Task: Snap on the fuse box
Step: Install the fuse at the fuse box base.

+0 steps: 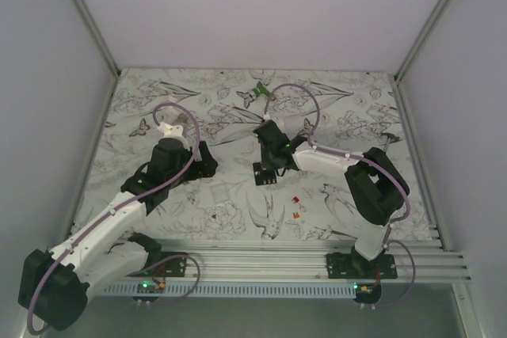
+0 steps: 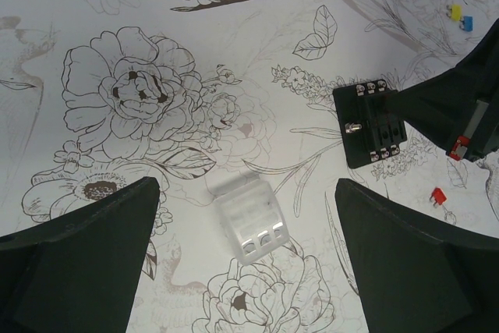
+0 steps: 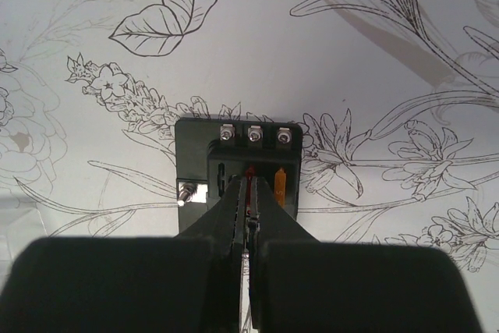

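Observation:
The fuse box (image 1: 266, 173) is a flat black block lying on the flower-printed mat; it also shows in the left wrist view (image 2: 370, 124) and the right wrist view (image 3: 234, 163). My right gripper (image 3: 250, 186) is right over it, shut on a small red fuse (image 3: 250, 170) at a middle slot. An orange fuse (image 3: 280, 183) stands in the slot beside it. My left gripper (image 2: 245, 263) is open and hovers over a clear plastic cover (image 2: 249, 220) that lies on the mat between its fingers, untouched.
A green-and-yellow tool (image 1: 257, 93) lies at the back of the mat. Loose fuses lie near the box: a red one (image 1: 296, 199) and a yellow one (image 1: 298, 214). The left wrist view shows a red (image 2: 438, 196), a yellow (image 2: 454, 12) and a blue fuse (image 2: 468, 23).

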